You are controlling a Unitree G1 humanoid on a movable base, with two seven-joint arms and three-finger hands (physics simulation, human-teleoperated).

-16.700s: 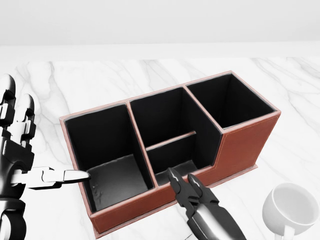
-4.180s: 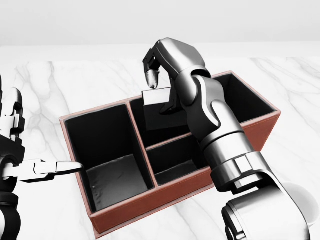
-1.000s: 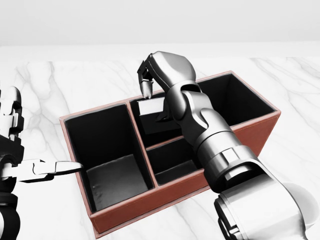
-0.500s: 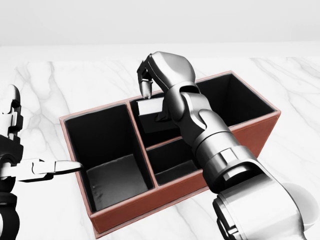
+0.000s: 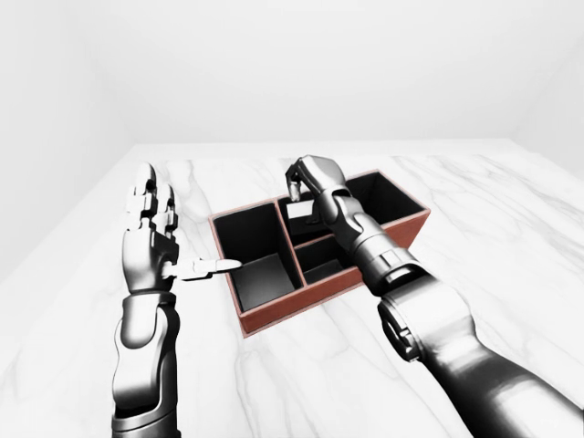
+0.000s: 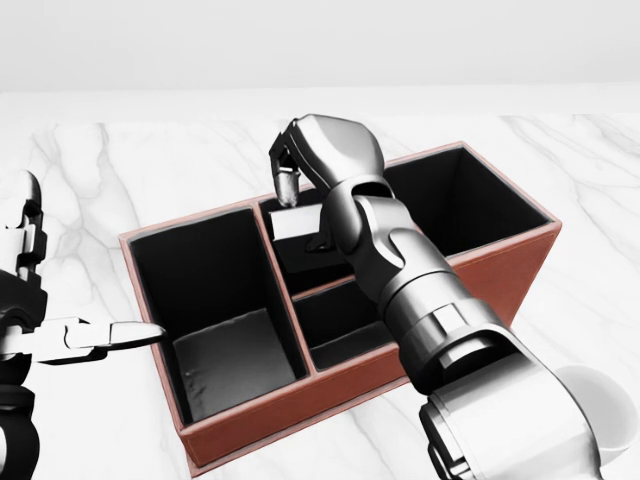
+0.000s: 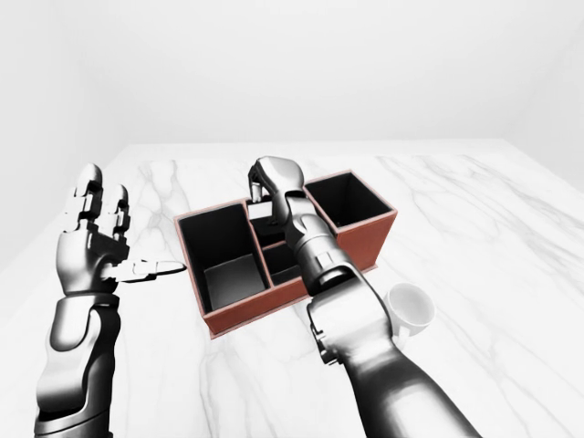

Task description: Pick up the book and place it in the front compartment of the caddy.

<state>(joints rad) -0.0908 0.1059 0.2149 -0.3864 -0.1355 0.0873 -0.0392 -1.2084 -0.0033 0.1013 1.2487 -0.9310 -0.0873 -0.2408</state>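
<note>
A: Where is the book?

B: Pinched in the right hand, fingers curled over its top edge. It hangs upright in the caddy, just inside the rim of the middle section's compartment toward the worktop's far edge.

A: And the left hand?

B: Spread open beside the caddy's left wall, 1 finger pointing at it, holding nothing.

A: Anything else?

B: A white mug near the caddy's right end.

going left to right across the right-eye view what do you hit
left hand → caddy → book held in it by the right hand → mug
</note>
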